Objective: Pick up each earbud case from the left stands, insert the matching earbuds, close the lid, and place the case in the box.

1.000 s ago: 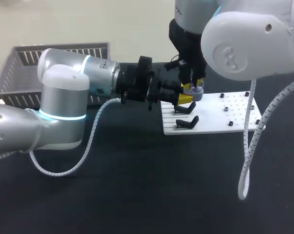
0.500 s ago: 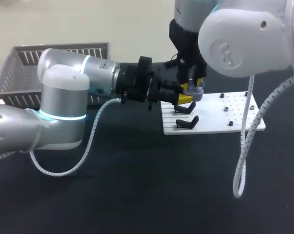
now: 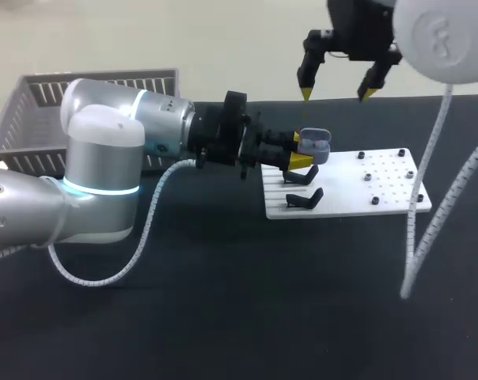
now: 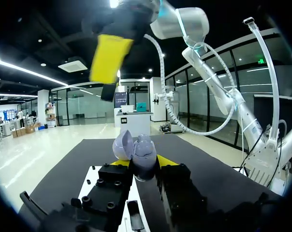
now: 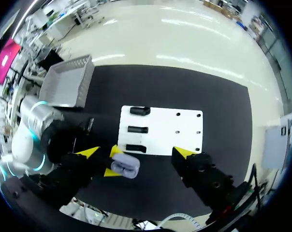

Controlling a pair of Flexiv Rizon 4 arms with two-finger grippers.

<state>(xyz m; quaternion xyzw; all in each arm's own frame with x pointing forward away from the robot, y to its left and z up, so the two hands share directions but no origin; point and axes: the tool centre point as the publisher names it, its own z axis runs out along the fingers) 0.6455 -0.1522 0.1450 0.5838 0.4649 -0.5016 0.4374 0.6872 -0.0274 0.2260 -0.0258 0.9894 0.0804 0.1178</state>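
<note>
**A:** How far along is this?

**B:** Midway, I'd guess. The left gripper [image 3: 298, 150] is clamped on the pale lilac plastic earbud case [image 3: 314, 142], lid open, just over the white pegboard plate [image 3: 381, 186]. The right gripper [image 3: 335, 93] hangs above, fingers spread, empty.

**A:** What's left?

**B:** Can't tell if anything's inside it. Lid closing and the grey slatted basket [image 3: 33, 119] are still to do.

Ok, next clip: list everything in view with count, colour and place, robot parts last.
earbud case: one, lavender-grey, lid open, between the left gripper's fingers over the board.
stands: three, black, in a row on the board's basket-side end.
board: one, white, on the table.
basket: one, grey, at the table's far left.
table: one, black.
left gripper: one, yellow-tipped, shut on the earbud case.
right gripper: one, yellow-tipped, open, high above the board.
</note>
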